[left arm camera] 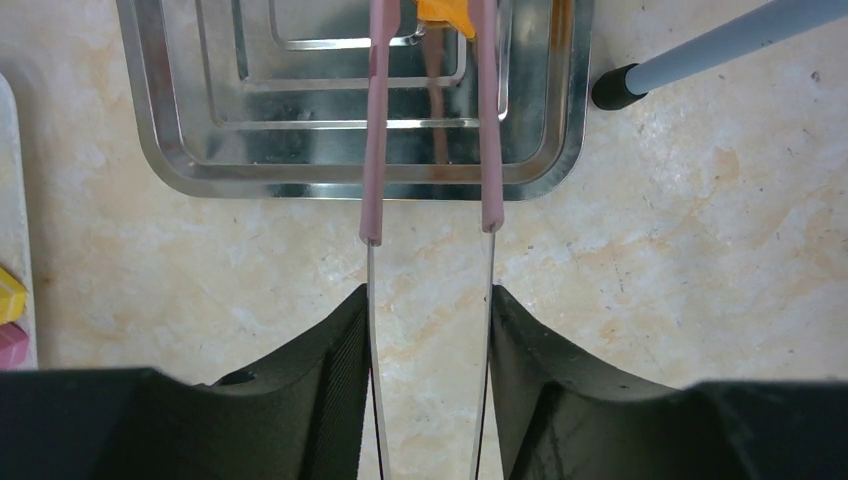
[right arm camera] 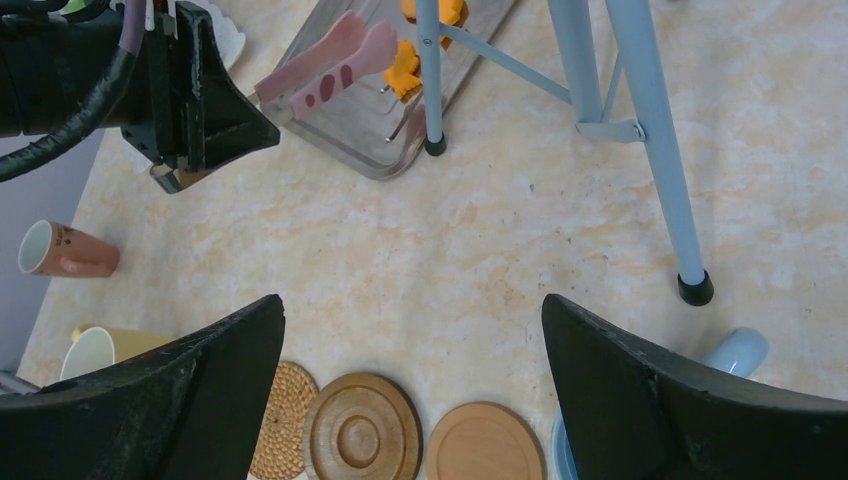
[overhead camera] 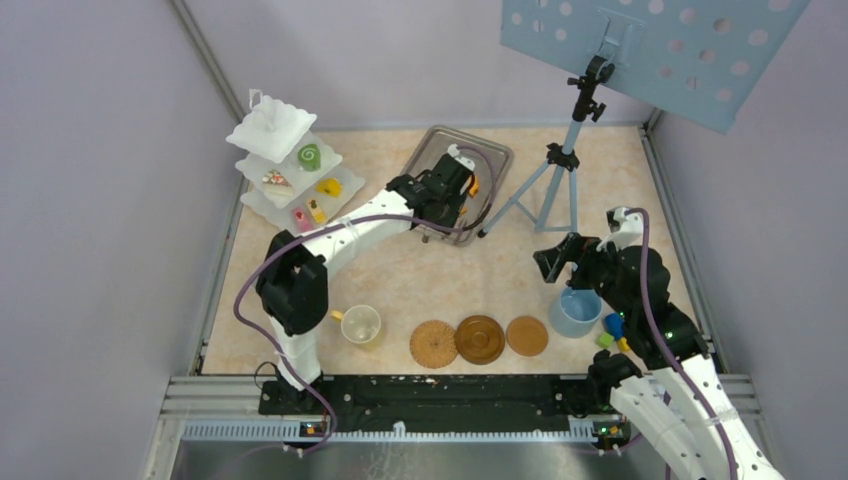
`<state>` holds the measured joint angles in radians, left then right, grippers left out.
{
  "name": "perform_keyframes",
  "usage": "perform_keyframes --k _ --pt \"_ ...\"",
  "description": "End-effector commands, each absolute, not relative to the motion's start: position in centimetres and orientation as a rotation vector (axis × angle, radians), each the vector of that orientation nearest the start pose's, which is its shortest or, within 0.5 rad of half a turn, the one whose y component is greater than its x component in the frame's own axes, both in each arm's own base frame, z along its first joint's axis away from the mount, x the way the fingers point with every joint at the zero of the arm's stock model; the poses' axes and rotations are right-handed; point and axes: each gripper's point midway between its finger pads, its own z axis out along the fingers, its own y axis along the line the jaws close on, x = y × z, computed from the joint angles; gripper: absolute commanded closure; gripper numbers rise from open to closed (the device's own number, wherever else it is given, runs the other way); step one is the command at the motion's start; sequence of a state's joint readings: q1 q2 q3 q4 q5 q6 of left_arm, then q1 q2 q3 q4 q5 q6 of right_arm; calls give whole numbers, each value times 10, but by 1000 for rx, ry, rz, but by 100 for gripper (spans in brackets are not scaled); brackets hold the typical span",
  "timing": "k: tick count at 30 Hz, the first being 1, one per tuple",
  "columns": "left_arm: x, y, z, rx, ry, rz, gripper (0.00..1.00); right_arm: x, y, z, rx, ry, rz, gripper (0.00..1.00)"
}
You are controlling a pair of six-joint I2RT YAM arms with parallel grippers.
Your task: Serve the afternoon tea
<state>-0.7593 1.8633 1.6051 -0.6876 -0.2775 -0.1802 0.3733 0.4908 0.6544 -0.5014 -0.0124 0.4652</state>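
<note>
Orange biscuit in metal tray, tripod leg beside, left claw gripping pink tongs, right claw wide.

left hand: grips pink tongs | tips: over metal tray

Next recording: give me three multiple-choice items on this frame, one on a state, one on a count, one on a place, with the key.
1. The left tool is: A open and empty; B shut on the pink tongs; C out of view.
2. Round coasters in the row: A two; B four; C three.
3. The orange biscuits lie: A in the metal tray; B on a coaster; C beside the coasters.
Key: 1 B, its fingers press the tongs' arms; 2 C, three discs lie side by side; 3 A, they show inside the tray's rim.
</note>
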Motion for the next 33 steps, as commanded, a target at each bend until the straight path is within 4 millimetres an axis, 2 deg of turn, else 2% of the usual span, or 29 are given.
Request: perform_keyframes --k 1,13,24,26,33 --pt "374 -293 173 411 2361 -161 50 220 110 230 79 1903 592 2" --pt "393 -309 148 243 2401 -166 45 220 110 230 80 1901 591 2" --pt "395 -314 117 196 2456 -159 43 220 110 230 79 1898 590 2" --pt "394 -314 113 196 2462 -153 45 220 110 230 79 1897 591 2" --pt "395 -312 113 221 2457 -139 59 221 110 229 79 1899 590 2"
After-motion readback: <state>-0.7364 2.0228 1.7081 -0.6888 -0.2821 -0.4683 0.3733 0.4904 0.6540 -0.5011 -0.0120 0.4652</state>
